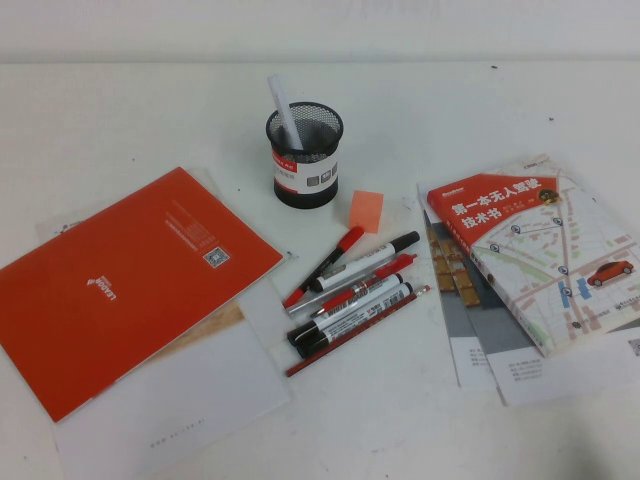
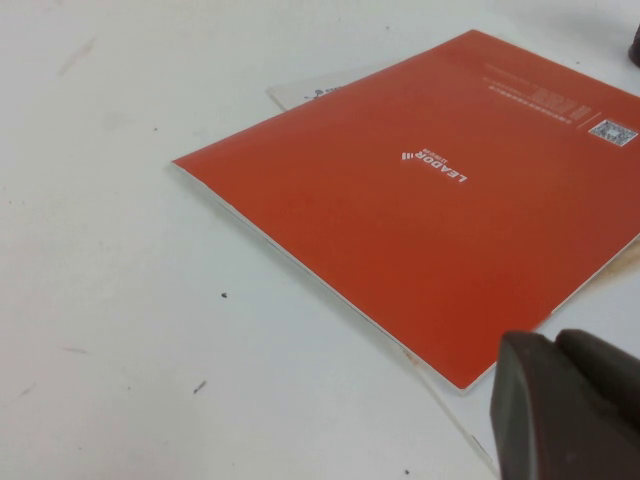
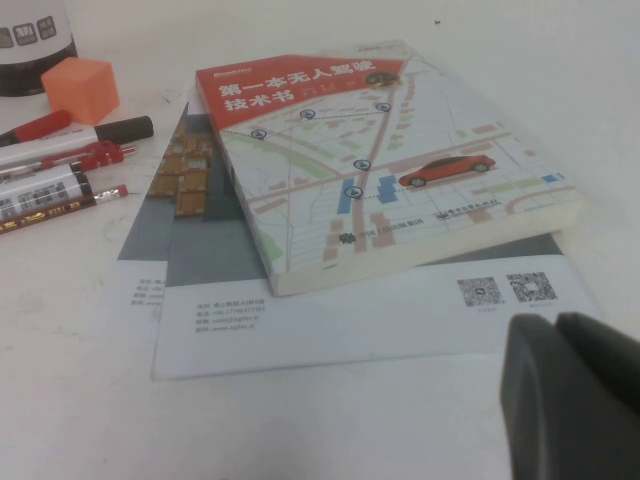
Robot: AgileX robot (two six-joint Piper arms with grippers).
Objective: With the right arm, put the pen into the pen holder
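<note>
The slim white pen (image 1: 283,108) stands tilted inside the black wire-mesh pen holder (image 1: 305,160), its upper end sticking out to the back left. The holder stands at the table's middle back; its label band shows at a corner of the right wrist view (image 3: 30,45). Neither arm shows in the high view. My right gripper (image 3: 556,322) hangs low over the white table near a paper sheet beside the map book, fingers together and empty. My left gripper (image 2: 557,340) is shut and empty near a corner of the orange booklet.
An orange booklet (image 1: 130,280) lies on white sheets at the left. Several markers (image 1: 350,285) and a thin red pencil (image 1: 355,335) lie in the middle. An orange eraser (image 1: 366,210) sits beside the holder. A map-covered book (image 1: 540,250) lies on papers at the right.
</note>
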